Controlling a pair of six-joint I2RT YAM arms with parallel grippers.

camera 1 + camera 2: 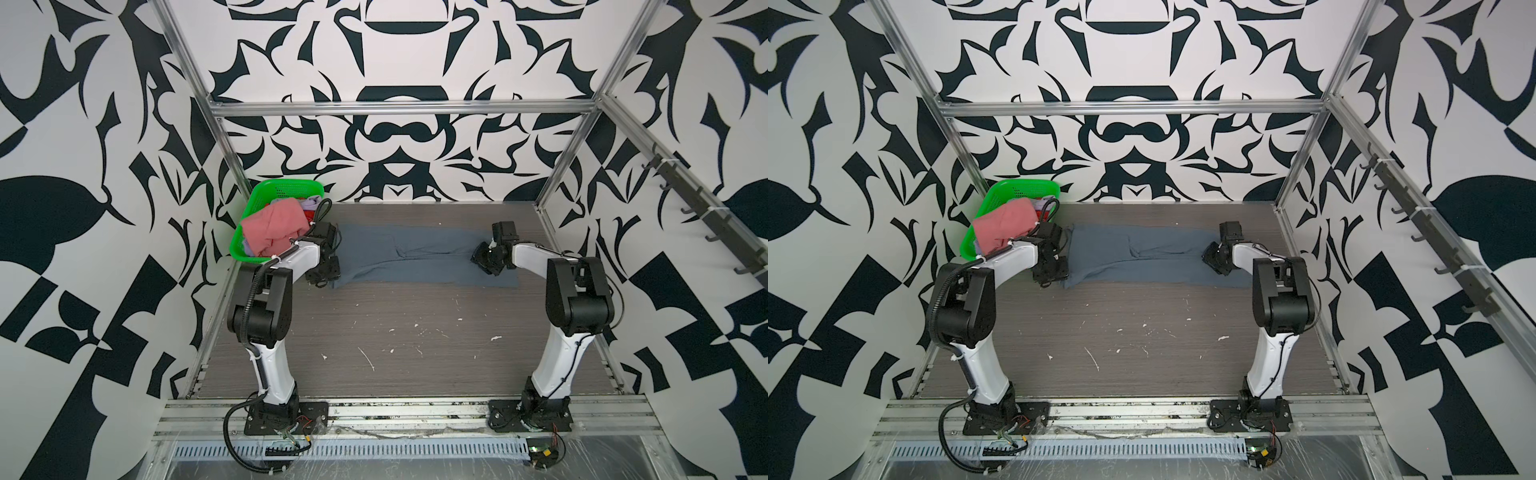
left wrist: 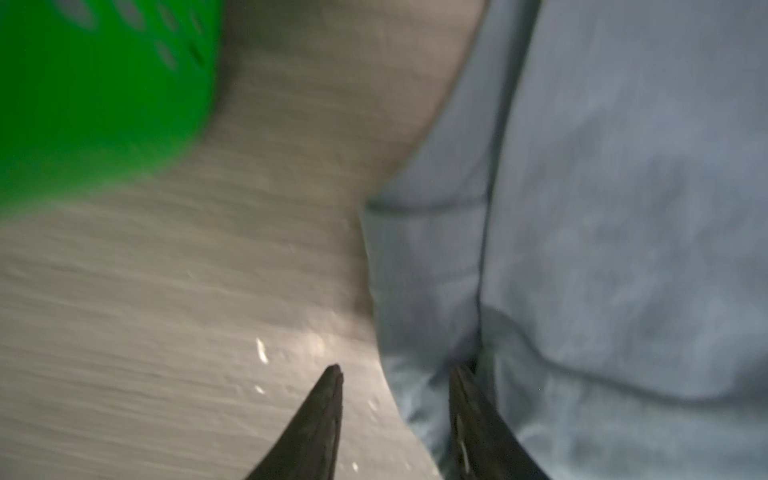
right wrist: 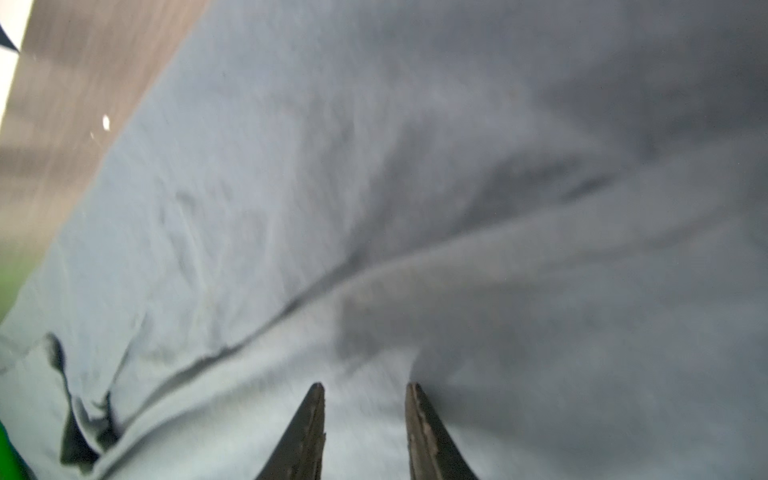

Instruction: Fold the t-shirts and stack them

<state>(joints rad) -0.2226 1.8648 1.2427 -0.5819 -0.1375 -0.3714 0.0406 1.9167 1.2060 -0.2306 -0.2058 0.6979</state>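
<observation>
Lying flat across the far half of the bench (image 1: 395, 332), the slate blue-grey t-shirt (image 1: 415, 257) is spread into a long band from side to side, with a crease along its middle and a small pucker left of centre; both top views show it so (image 1: 1142, 257). One arm is bent down over each end of it.

In the left wrist view the left fingers (image 2: 320, 424) are spread apart and pinch nothing. One tip is over bare bench (image 2: 166, 291); the other is over the shirt (image 2: 623, 208), just inside its hemmed edge, so the pair straddles that edge. Blur hides whether either tip touches anything.

In the right wrist view the right fingers (image 3: 307, 436) are also parted, by a moderate gap. Both tips are over wrinkled blue-grey cloth (image 3: 374, 166), well in from its edge, with a fold running across ahead of them. No cloth is seen caught between them, though whether they press on it I cannot tell.

The green basket (image 1: 266, 195) sits tilted at the far left corner, near the shirt's left end and apart from it (image 2: 83, 104). It holds the other t-shirts in a heap: a salmon pink t-shirt (image 1: 272, 230) on top, with a bit of lavender t-shirt (image 1: 308, 204) behind.
</observation>
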